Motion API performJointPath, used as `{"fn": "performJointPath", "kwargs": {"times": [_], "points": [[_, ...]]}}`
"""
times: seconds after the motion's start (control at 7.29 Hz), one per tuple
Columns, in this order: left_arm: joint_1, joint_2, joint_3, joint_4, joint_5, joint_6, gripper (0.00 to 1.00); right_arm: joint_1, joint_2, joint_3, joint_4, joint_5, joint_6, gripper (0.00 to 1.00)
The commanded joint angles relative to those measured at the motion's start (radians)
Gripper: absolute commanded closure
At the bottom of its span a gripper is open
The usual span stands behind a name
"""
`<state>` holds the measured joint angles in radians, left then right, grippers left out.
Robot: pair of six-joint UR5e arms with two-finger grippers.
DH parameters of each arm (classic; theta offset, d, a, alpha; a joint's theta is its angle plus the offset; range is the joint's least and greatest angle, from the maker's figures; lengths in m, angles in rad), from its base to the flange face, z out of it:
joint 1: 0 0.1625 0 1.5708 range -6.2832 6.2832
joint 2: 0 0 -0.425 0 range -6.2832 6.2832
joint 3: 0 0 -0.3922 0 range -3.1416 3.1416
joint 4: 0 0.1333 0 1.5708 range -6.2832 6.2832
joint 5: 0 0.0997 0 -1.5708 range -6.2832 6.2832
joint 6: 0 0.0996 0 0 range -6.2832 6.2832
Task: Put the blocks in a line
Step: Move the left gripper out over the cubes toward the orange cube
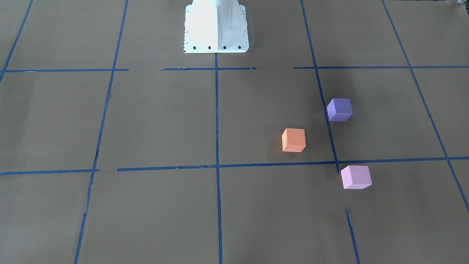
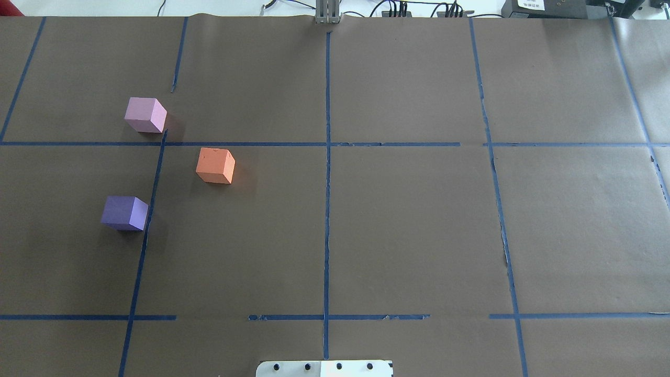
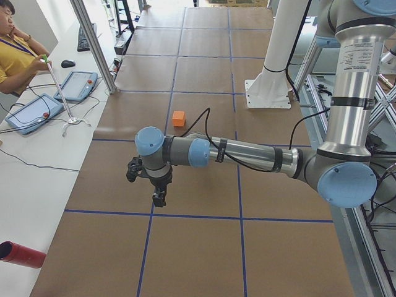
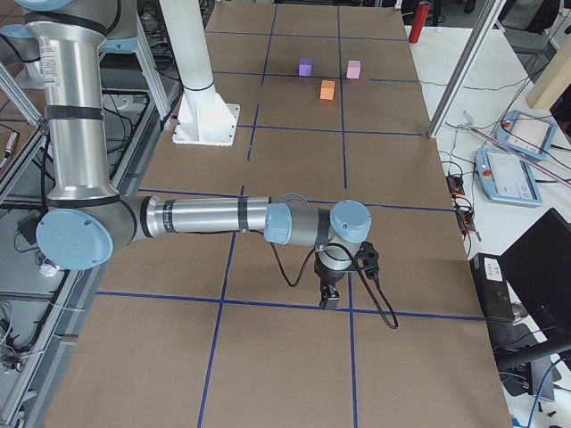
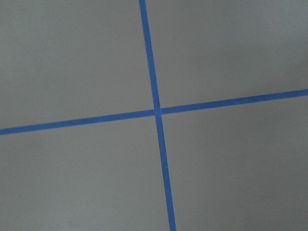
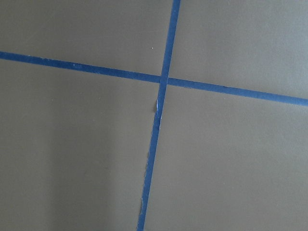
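Note:
Three cubes lie apart on the brown table, on my left side. The orange block (image 2: 215,165) (image 1: 293,140) sits nearest the centre. The violet-purple block (image 2: 124,213) (image 1: 339,109) is closer to my base, by a blue tape line. The pale pink block (image 2: 145,115) (image 1: 356,177) lies farther out. They form a loose triangle. My left gripper (image 3: 159,198) shows only in the exterior left view, pointing down over bare table far from the blocks. My right gripper (image 4: 330,299) shows only in the exterior right view, likewise. I cannot tell whether either is open or shut. Both wrist views show only tape lines.
Blue tape lines (image 2: 327,183) grid the table. My white base plate (image 2: 324,368) (image 1: 216,27) is at the near edge. An operator (image 3: 15,46) sits beside tablets (image 3: 34,112) on the side bench. A red cylinder (image 3: 21,255) lies there too.

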<state>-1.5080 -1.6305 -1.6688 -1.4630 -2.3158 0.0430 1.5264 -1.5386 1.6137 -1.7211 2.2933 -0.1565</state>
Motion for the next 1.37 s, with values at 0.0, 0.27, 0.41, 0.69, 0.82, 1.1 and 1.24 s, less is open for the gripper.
{"fn": "performJointPath", "kwargs": {"times": [0.0,0.27,0.41,0.69,0.82,1.1,1.24], "points": [[0.003,0.004,0.007,-0.108,0.003,-0.005,0.00,0.000,0.000,0.000,0.000,0.000,-0.002,0.00],[0.006,-0.005,0.009,-0.149,-0.010,-0.003,0.00,0.000,0.000,0.000,0.000,0.000,0.000,0.00],[0.015,-0.009,-0.003,-0.249,-0.023,-0.005,0.00,0.001,0.000,0.000,0.000,0.000,0.000,0.00],[0.218,-0.040,0.003,-0.496,-0.089,-0.358,0.00,0.000,0.000,0.000,0.000,0.000,0.000,0.00],[0.330,-0.114,0.006,-0.555,-0.088,-0.585,0.00,0.000,0.000,0.000,0.000,0.000,0.000,0.00],[0.593,-0.372,0.081,-0.557,-0.039,-0.931,0.00,0.001,0.000,0.000,0.000,0.000,0.000,0.00],[0.645,-0.435,0.133,-0.554,0.031,-1.037,0.00,0.000,0.000,0.000,0.000,0.000,-0.002,0.00]]}}
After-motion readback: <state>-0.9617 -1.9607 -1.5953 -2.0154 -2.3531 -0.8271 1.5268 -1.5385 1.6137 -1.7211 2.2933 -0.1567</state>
